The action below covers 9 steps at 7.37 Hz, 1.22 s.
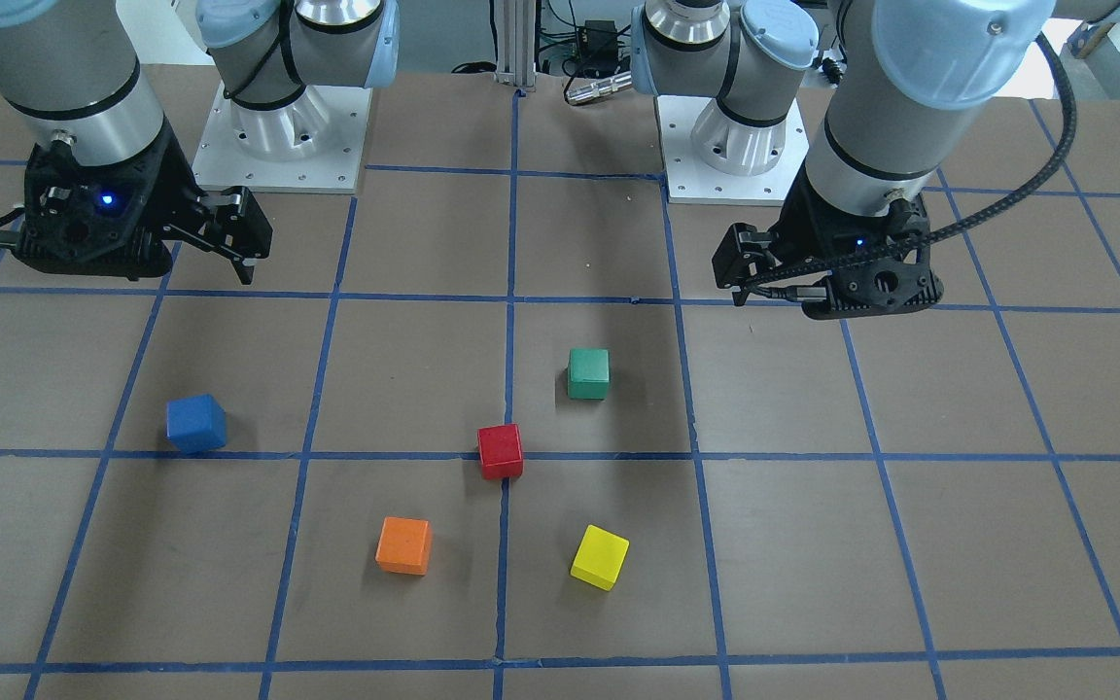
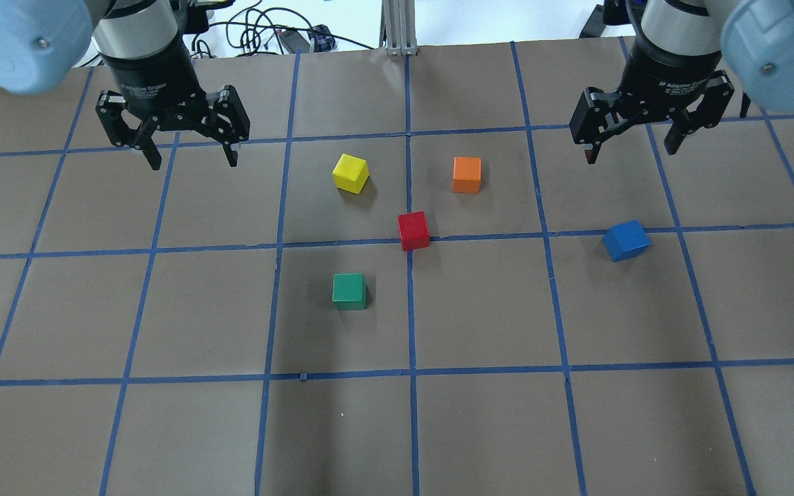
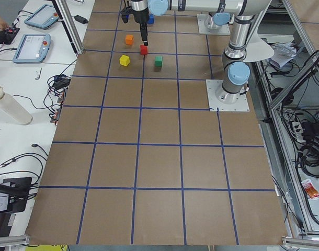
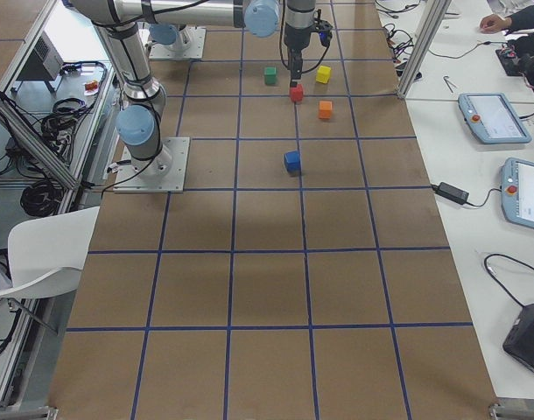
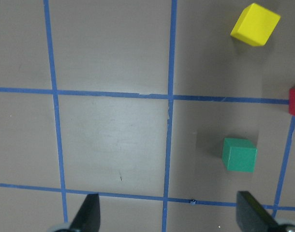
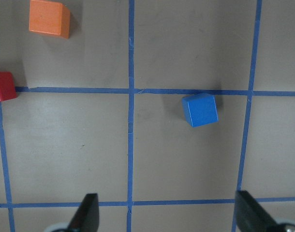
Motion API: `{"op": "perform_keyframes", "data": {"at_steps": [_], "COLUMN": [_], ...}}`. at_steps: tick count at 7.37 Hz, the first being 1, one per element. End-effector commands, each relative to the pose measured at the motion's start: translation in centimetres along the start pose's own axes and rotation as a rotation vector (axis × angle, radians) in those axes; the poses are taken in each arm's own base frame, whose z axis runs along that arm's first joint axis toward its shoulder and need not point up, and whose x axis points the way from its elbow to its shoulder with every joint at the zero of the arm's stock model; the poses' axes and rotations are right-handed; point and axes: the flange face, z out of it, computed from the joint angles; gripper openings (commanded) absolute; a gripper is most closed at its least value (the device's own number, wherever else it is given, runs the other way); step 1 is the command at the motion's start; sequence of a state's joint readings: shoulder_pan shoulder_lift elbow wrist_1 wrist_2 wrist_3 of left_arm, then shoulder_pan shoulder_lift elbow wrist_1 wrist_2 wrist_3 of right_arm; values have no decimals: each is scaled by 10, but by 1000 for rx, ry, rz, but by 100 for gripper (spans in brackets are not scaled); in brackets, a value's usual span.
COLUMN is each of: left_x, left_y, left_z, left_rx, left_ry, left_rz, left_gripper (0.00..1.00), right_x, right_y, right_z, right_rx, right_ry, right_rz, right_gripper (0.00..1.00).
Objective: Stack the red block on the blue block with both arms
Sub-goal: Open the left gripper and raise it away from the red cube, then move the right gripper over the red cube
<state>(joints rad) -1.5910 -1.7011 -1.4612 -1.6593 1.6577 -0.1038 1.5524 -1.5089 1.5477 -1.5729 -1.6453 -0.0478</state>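
While the brown paper-covered table (image 2: 480,427) with its blue tape grid carries five loose cubes, both claws hang wide above it.
You have the grey-silver left arm (image 2: 142,41) and right arm (image 2: 679,27) over opposite sides, with the black left claw (image 2: 194,164) and right claw (image 2: 630,153) each spread wide and holding nothing. Your small matte red block (image 2: 413,231) sits on a tape crossing near the middle, while the small matte blue block (image 2: 626,240) lies well apart from it, on the right claw's side and turned slightly against the grid. A green cube (image 2: 349,291), yellow cube (image 2: 351,172) and orange cube (image 2: 466,175) stand around the red one, none touching.
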Motion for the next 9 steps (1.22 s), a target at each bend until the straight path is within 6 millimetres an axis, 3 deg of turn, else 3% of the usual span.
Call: {"op": "perform_keyframes", "data": {"at_steps": [1,2,4,5,9], "left_x": [-6,-5,-1,-4,-11], "left_y": [0,1,-4,-4,1], "left_z": [-4,-5,0,0,-13], "left_rx": [59,56,40,47,75], "left_ry": [19,52,109,107,98], "left_rz": [-29,-46,-29,30,69], "left_gripper": [100,100,100,100,100], "right_x": [-3,-10,-44,-74,-176], "right_y": [-23,-40,-62,-63,-63], "right_z": [21,29,57,62,132], "right_rx": [5,43,57,79,20], "right_ry": [-14,-31,-58,-58,-52], "right_rz": [-1,-3,-37,-87,-131], "right_gripper": [100,100,100,100,100]}}
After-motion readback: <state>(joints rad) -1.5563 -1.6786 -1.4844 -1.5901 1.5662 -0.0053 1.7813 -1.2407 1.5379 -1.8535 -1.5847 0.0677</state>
